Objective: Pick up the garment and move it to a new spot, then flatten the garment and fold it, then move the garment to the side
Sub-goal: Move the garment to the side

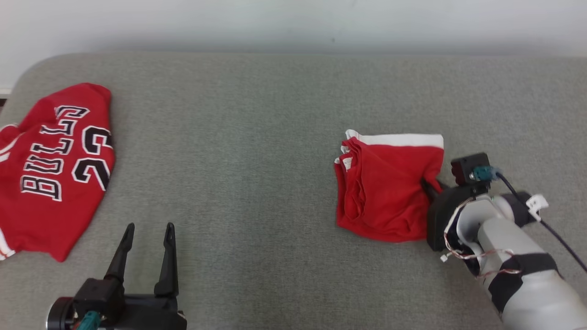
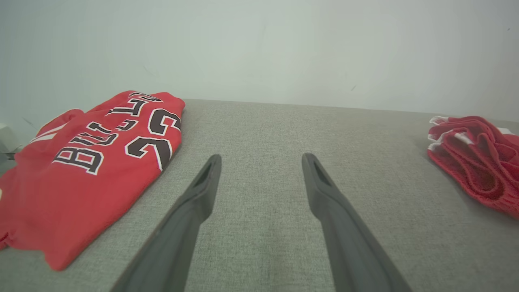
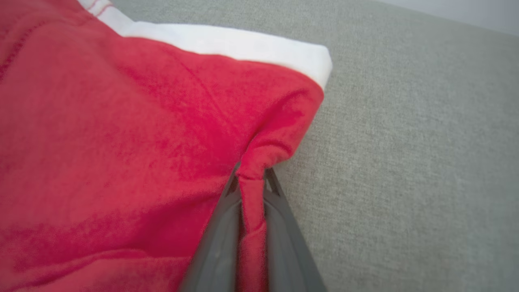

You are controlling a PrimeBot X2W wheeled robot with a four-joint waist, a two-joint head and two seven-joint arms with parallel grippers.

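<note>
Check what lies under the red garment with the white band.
The grey fabric surface meets the red garment on every visible side; what lies directly beneath is covered by its folded layers. The right end effector pinches a fold at its edge.

You have a broad bare stretch of the grey surface between the lettered jersey at the left and the folded red garment at the right (both lie low). The wall closes the far edge; the right forearm crosses the near right corner.
</note>
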